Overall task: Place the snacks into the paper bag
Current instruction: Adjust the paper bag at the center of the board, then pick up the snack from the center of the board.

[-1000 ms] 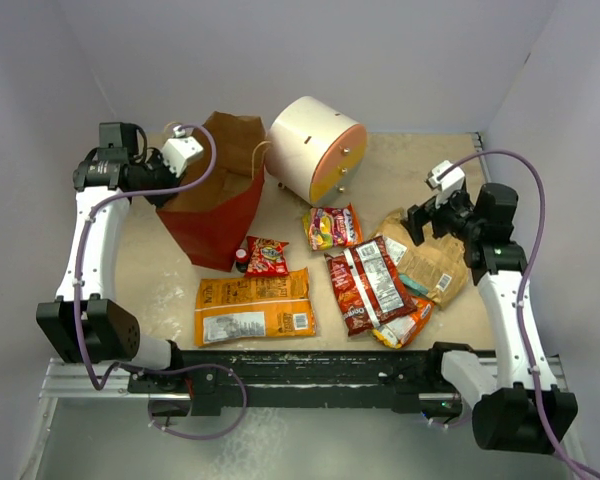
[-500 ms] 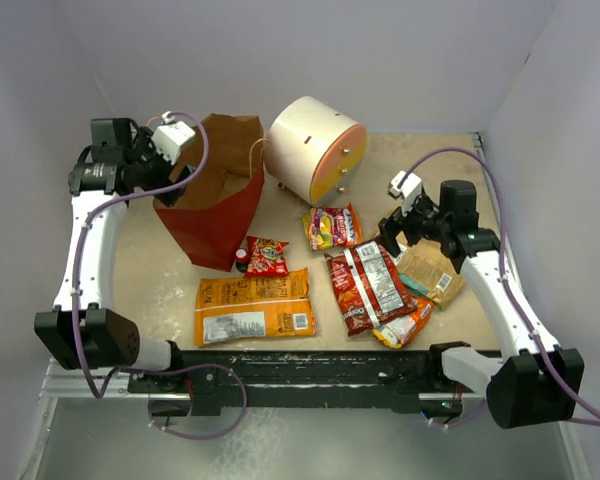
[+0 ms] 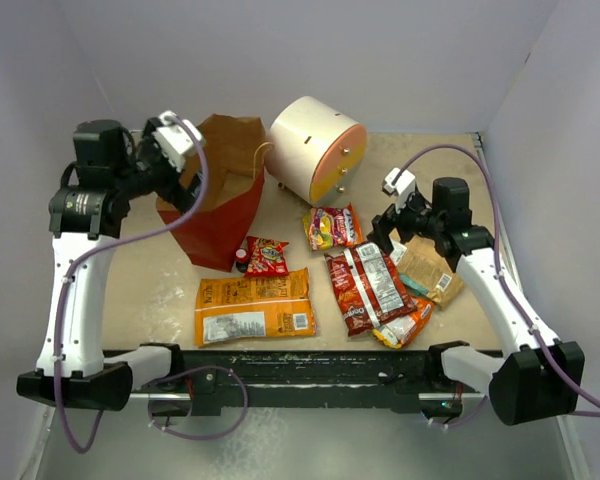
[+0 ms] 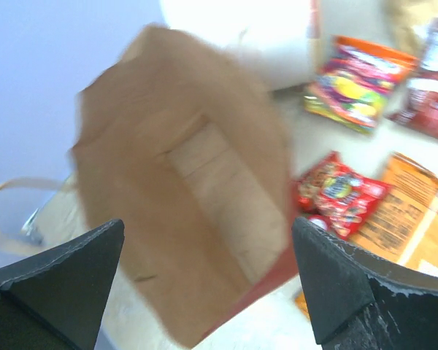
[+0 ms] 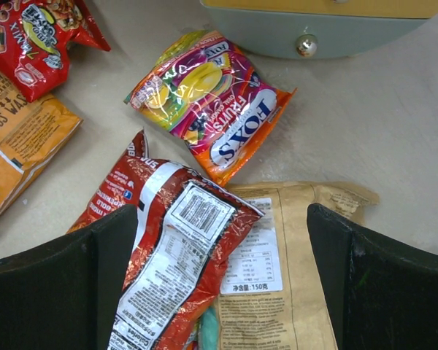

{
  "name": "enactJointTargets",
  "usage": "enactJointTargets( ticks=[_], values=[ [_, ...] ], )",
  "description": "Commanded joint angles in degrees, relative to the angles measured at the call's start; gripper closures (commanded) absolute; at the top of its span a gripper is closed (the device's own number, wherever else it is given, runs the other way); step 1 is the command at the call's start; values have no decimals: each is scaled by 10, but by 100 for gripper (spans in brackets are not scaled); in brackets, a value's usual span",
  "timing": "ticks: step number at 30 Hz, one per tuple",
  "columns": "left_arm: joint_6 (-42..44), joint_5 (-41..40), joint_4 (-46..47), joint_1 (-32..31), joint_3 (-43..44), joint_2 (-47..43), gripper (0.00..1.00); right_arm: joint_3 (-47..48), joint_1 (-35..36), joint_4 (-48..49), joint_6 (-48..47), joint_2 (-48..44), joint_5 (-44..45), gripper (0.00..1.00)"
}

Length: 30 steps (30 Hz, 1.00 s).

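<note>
The paper bag [image 3: 218,222] stands open at the back left, red outside and brown inside [image 4: 204,175]. My left gripper [image 3: 187,178] hangs open over its mouth [image 4: 208,270], holding nothing. The snacks lie on the table: a large orange packet [image 3: 255,305], a small red one [image 3: 267,256], a yellow-pink one [image 3: 333,226], a dark red one with a white label [image 3: 365,285], a tan-brown one [image 3: 432,268] and a teal one [image 3: 416,288]. My right gripper [image 3: 383,235] is open above the dark red packet [image 5: 168,270] and the tan-brown packet [image 5: 306,292], touching neither [image 5: 223,277].
A cream cylindrical drawer unit [image 3: 315,148] lies behind the snacks, right of the bag. A tiny dark bottle with a red cap [image 3: 241,257] sits against the small red packet. Grey walls close in the table on three sides.
My left gripper has opened and risen above the bag's mouth. My right arm has swung left, from the tan-brown packet to over the dark red one, still open.
</note>
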Motion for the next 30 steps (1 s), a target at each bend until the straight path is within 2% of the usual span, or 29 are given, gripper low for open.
enactJointTargets(
  ticks=[1, 3, 5, 9, 12, 18, 30],
  values=[
    [113, 106, -105, -79, -17, -25, 0, 0, 1, 26, 13, -21, 27, 0],
    [150, 129, -136, -105, -43, -31, 1, -1, 1, 23, 9, -25, 40, 0],
    [170, 113, -149, -139, -74, -29, 3, -2, 1, 22, 5, -31, 50, 0],
    [189, 1, -125, -259, -153, -12, 8, -7, -1, 27, 2, -42, 74, 0],
    [214, -55, -71, -309, -215, 8, 11, -7, -5, 26, -5, -41, 89, 0],
    [253, -72, 34, -361, -268, 78, 13, -5, -31, 19, -12, -43, 97, 0],
    [260, -63, 113, -400, -243, 235, 21, -3, -83, 12, -1, -69, 51, 0]
  ],
)
